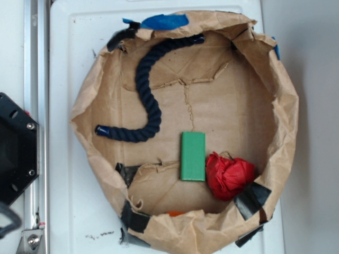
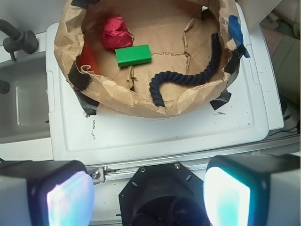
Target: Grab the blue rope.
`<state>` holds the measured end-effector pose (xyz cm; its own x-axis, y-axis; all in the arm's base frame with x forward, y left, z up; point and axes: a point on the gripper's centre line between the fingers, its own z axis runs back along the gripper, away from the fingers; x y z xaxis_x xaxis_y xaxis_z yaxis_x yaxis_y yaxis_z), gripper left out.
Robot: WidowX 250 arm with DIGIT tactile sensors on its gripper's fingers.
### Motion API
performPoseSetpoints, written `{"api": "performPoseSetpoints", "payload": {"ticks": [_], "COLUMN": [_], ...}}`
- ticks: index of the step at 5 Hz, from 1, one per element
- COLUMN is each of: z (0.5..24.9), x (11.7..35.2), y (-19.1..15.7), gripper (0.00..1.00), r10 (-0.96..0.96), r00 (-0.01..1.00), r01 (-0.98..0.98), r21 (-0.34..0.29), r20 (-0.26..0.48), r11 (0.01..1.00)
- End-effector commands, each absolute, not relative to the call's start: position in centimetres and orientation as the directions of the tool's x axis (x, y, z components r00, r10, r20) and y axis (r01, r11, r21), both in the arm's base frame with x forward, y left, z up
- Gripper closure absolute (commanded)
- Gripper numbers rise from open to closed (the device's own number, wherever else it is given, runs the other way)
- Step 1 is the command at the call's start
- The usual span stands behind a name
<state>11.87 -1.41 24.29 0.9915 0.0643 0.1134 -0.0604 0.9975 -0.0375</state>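
A white desk [image 1: 74, 69] with a shallow moulded top carries a round tub made of crumpled brown paper [image 1: 288, 127], its low wall patched with strips of black tape [image 1: 251, 200] and a piece of bright blue tape [image 1: 164, 21] on the far rim. The desk's surface shows a few dark specks and scuffs near the tub. A metal rail [image 1: 33, 79] runs along one edge of the desk, and the robot's black base [image 1: 16, 151] sits against it. In the wrist view a pale sink-like basin [image 2: 23, 103] with a dark faucet [image 2: 21, 41] lies beside the desk, and a grey wall or floor shows past the other side.

The blue rope [image 1: 145, 87] lies loose on the tub's cardboard floor, curved in an S from the far rim near the blue tape down toward the near-left wall, both glossy ends free. A green block [image 1: 192, 156] lies apart from it toward the middle, and a crumpled red cloth [image 1: 229, 175] rests just beside the block. A bit of something orange [image 1: 176, 214] peeks by the wall.

The pincer [image 2: 148, 193] hangs outside the tub above the rail, its two fingers [image 2: 61, 195] spread wide apart and holding nothing.
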Motion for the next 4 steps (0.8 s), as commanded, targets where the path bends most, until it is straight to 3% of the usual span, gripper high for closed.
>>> {"api": "performPoseSetpoints", "payload": {"ticks": [1,2,3,4], "z": [24.3,24.0,23.2,21.9], "x": [11.9,15.8,18.8,21.2], "y": [-1.4,-0.7,-0.2,1.1], "gripper": [0.00,0.00,0.00,0.00], "r10": [0.064,0.083,0.080,0.221], "r00": [0.991,0.990,0.989,0.968], "r01": [-0.060,-0.073,-0.071,-0.213], "r21": [-0.038,-0.087,-0.075,-0.074], "r20": [0.113,0.111,0.126,0.122], "r11": [0.997,0.994,0.995,0.974]}}
